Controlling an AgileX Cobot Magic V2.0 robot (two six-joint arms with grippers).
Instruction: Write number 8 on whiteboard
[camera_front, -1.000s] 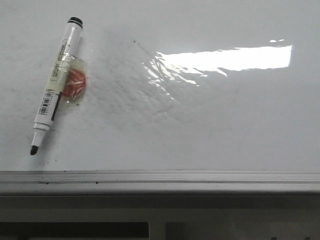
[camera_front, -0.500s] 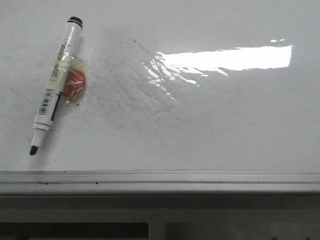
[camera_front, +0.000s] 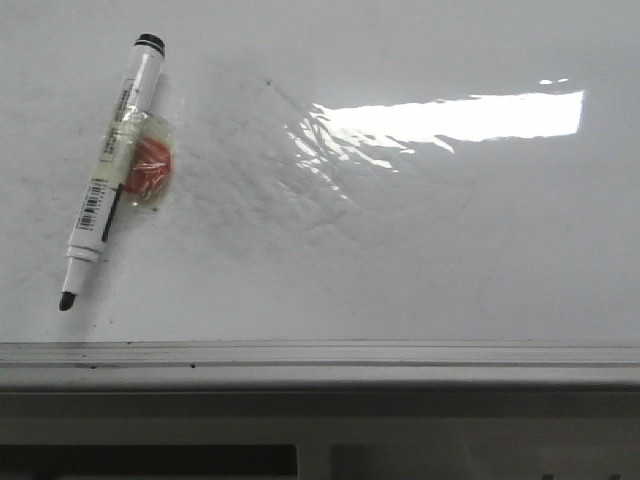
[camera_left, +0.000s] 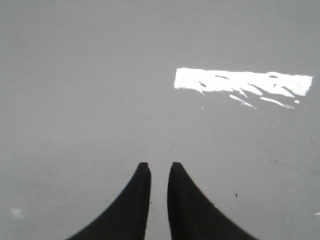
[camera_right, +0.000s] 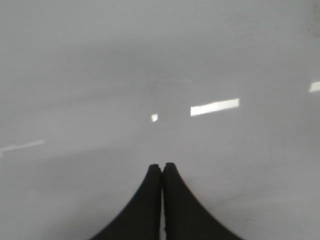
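An uncapped marker (camera_front: 107, 172) lies slanted on the whiteboard (camera_front: 420, 260), left side. The left tool (camera_left: 159, 167) hovers with fingers slightly apart; the right tool (camera_right: 161, 166) is pressed together, empty.

the glossy whiteboard (camera_front: 420, 250) lies flat, faintly smudged grey, a bright glare patch at its upper right and its grey metal frame edge (camera_front: 320, 362) along the near side.

Bright overhead light leaves a white glare patch (camera_front: 450, 118) on the glossy whiteboard (camera_front: 400, 260) — rippled at its left end. Both wrist views look dim, grey — the right one soft, hazy.
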